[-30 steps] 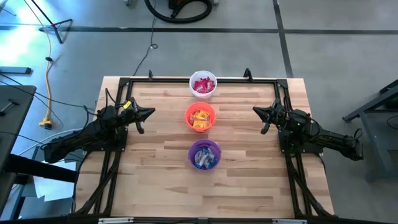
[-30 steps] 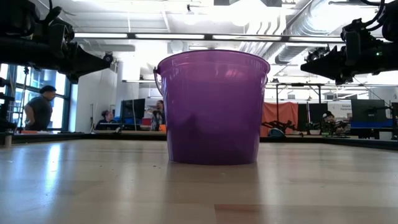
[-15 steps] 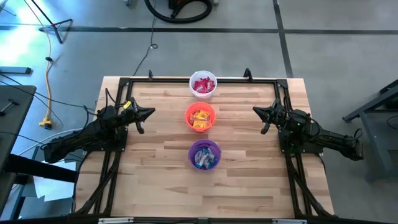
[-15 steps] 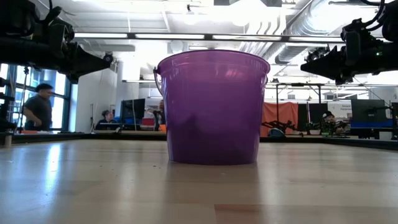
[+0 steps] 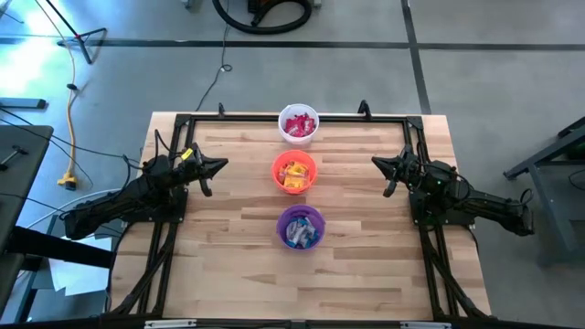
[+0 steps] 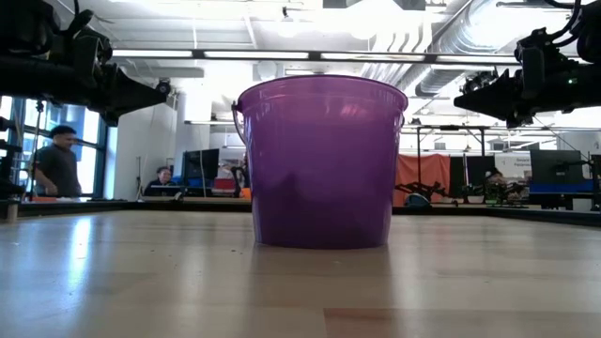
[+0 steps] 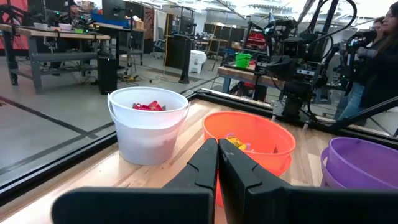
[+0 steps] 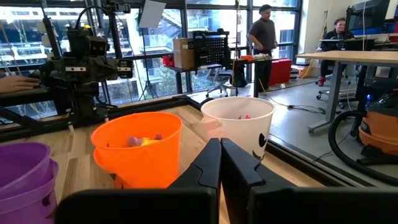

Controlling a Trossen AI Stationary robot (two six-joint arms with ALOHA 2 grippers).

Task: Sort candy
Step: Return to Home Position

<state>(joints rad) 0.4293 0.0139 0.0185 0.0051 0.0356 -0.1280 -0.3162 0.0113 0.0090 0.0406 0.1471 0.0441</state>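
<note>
High view sets the wooden table (image 5: 366, 265) with one arm along each side and a row of three cups down its centre line. The left gripper (image 5: 219, 166) and the right gripper (image 5: 377, 164) point inward at each other, both well apart from the cups. In each wrist view the two fingers are pressed together with nothing between them.

The row runs from the table's far edge toward its middle: white cup (image 5: 281, 123), orange cup (image 5: 273, 171), purple cup (image 5: 279, 226). All the candy in view lies inside them: red candy (image 5: 299, 125) in the white, yellow candy (image 5: 293, 177) in the orange, blue-white candy (image 5: 298, 234) in the purple. No loose sweet shows on the boards.

The orange cup lies about level with both grippers, roughly as near to one as the other. By my reading the sorting is done, and bare wood on every side leaves each arm free room to draw back toward its own edge.
</note>
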